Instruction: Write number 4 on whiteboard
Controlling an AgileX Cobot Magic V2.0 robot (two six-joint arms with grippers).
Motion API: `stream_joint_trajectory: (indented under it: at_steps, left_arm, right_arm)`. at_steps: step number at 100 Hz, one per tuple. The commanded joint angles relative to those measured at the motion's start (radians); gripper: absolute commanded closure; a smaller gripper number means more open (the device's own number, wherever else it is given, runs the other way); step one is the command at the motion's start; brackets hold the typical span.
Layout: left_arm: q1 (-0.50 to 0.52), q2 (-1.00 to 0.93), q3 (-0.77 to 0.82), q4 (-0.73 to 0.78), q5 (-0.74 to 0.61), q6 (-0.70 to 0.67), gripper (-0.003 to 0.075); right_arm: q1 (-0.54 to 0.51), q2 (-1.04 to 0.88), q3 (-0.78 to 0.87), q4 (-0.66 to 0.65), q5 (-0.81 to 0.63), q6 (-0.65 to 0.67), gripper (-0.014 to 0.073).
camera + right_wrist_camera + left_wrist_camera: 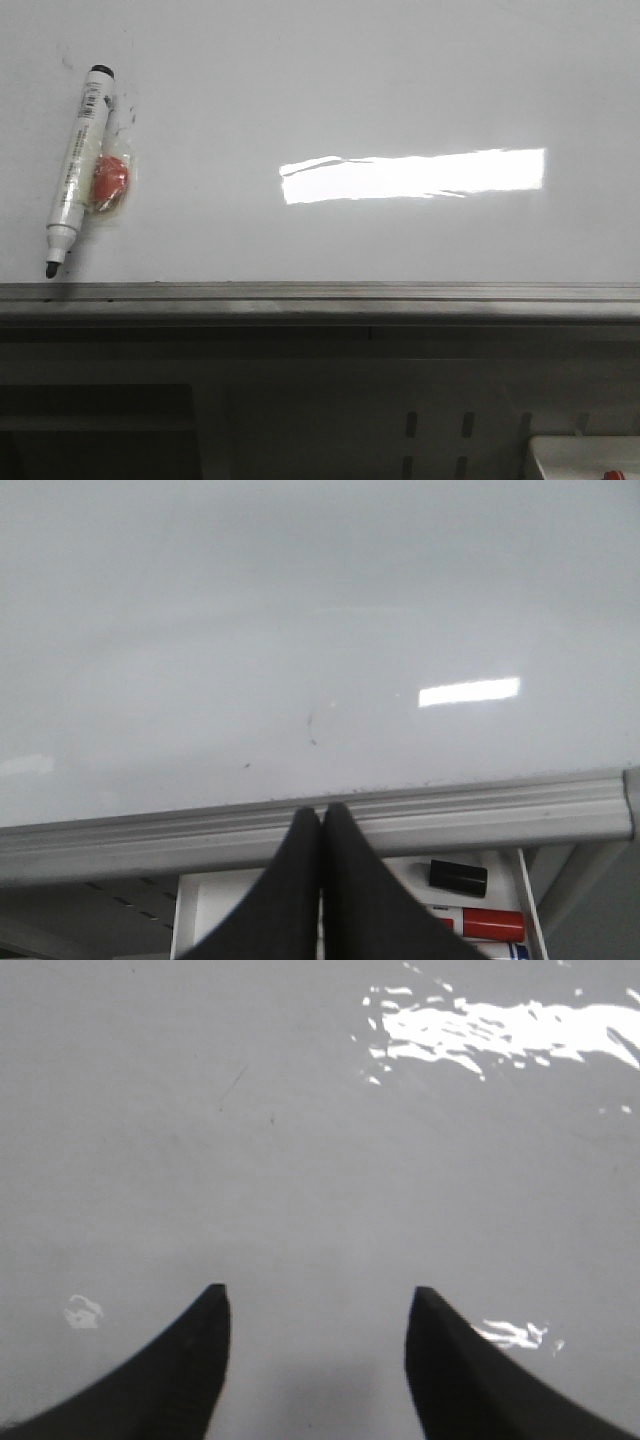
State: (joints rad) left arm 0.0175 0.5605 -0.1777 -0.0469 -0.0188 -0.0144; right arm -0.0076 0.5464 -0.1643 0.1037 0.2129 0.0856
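I see a white marker [75,170] with a black tip lying uncapped, and a small red-orange round object [108,181] touches its side. Below, a tray [530,900] holds a black cap [459,877] and a red marker [482,924].

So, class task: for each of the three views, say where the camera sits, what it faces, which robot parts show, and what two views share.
Front: looks forward over the whiteboard, where a marker and a red piece lie; no robot parts.
Left wrist: on the left arm, facing bare board; the left gripper has parted fingers.
Right wrist: on the right arm, facing the board's edge rail; the right gripper has closed fingers.
Shared: front and right wrist both show the rail.
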Motion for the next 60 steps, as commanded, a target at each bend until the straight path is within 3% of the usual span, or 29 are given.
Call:
stream_joint_trajectory:
  at_steps: [1, 12, 27, 41, 60]
  left_arm:
    - [-0.011, 0.047, -0.035, -0.043, -0.146, -0.002, 0.0242]
    - [-0.077, 0.083, -0.058, -0.024, -0.178, -0.002, 0.0291]
    - [-0.303, 0.107, -0.088, 0.047, -0.189, -0.002, 0.0333]
    - [-0.516, 0.143, -0.090, -0.039, -0.218, -0.005, 0.0332]
    - [-0.656, 0.249, -0.090, -0.109, -0.262, -0.005, 0.0330]
  right_arm:
    - [0.001, 0.012, -0.035, -0.001, -0.085, -0.007, 0.0658]
    - [0.001, 0.012, -0.035, -0.001, -0.090, -0.007, 0.0658]
    - [0.001, 0.012, -0.035, -0.001, -0.091, -0.007, 0.0658]
    - [0.001, 0.012, -0.035, -0.001, -0.091, -0.007, 0.0658]
    - [0.001, 0.012, -0.035, -0.001, -0.091, -0.007, 0.0658]
